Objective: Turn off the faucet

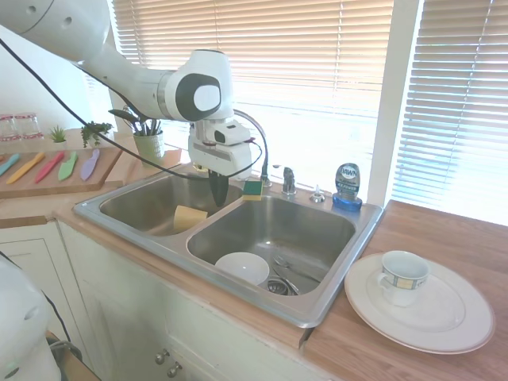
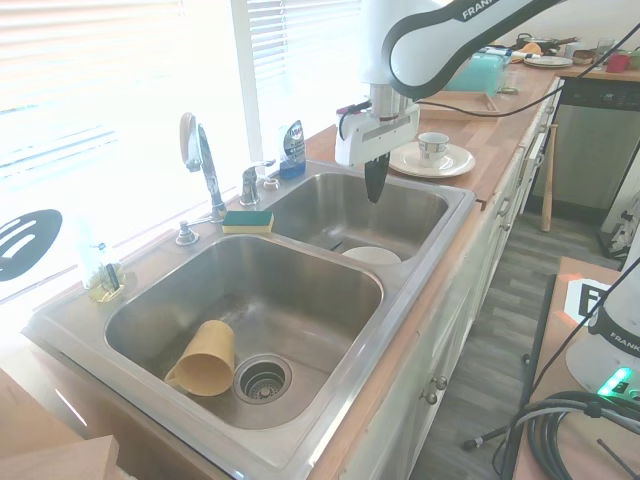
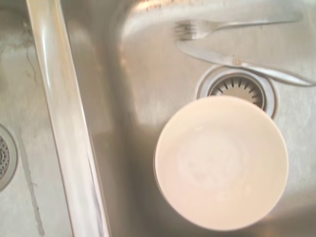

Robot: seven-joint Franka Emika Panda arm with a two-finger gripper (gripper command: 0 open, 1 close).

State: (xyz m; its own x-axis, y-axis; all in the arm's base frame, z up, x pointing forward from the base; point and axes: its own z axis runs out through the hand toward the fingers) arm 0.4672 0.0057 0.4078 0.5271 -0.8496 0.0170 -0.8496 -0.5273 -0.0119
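Note:
The faucet's tall chrome gooseneck spout [image 2: 202,160] rises at the back of the double sink, above the divider. Partly behind my arm in the first exterior view, the spout [image 1: 263,159] shows as a thin arch. Its short chrome lever handle [image 2: 250,184] [image 1: 289,181] stands apart, on the sink's back rim. My gripper [image 2: 374,186] [image 1: 217,189] hangs pointing down over the basin with the bowl, near the divider, well in front of the faucet. Its dark fingers are shut with nothing in them. No running water is discernible.
A white bowl [image 3: 220,163], a fork [image 3: 217,27] and a knife lie by the drain [image 3: 240,87] below my gripper. A yellow cup [image 2: 205,356] lies in the other basin. On the back rim are a sponge [image 2: 247,220] and a blue soap bottle [image 1: 347,187]. A plate with a mug [image 1: 403,278] sits on the counter.

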